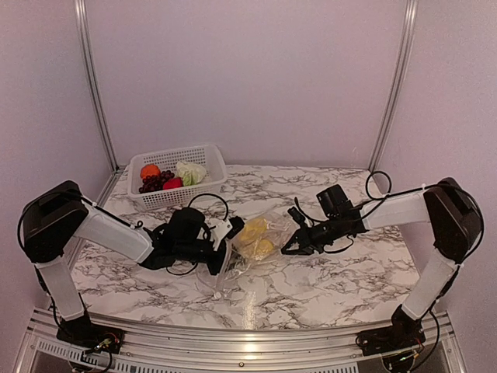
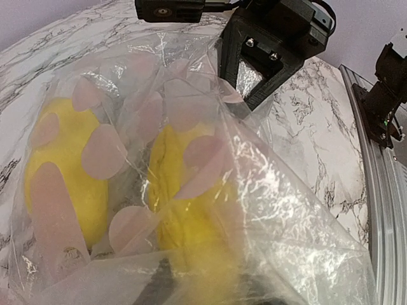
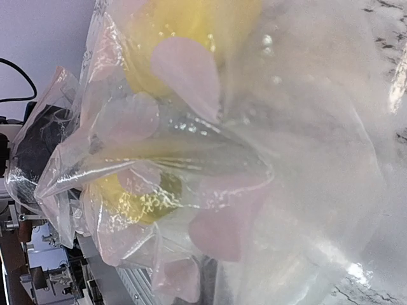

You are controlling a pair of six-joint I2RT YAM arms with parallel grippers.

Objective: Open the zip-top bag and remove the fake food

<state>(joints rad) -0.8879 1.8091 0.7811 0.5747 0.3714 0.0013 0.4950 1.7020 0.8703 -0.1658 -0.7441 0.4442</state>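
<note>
My right pincer (image 1: pixel 290 249) clamps the zip-top bag (image 1: pixel 276 227); my left pincer (image 1: pixel 224 245), under film, I cannot tell. Best: pull taut, take 1 yellow piece (image 2: pixel 63 162).

Top view: bright, even, diffuse light from above, with a pinkish cast. Soft, weak shadows on table (image 1: pixel 334 284); small glare on front rail (image 1: pixel 248 359). Wrist views: zip-top bag (image 2: pixel 273 210) too close, blurred, white glints along creases. Yellow pieces (image 2: pixel 63 171) soft-focus. Right wrist view washed out rightward.
</note>
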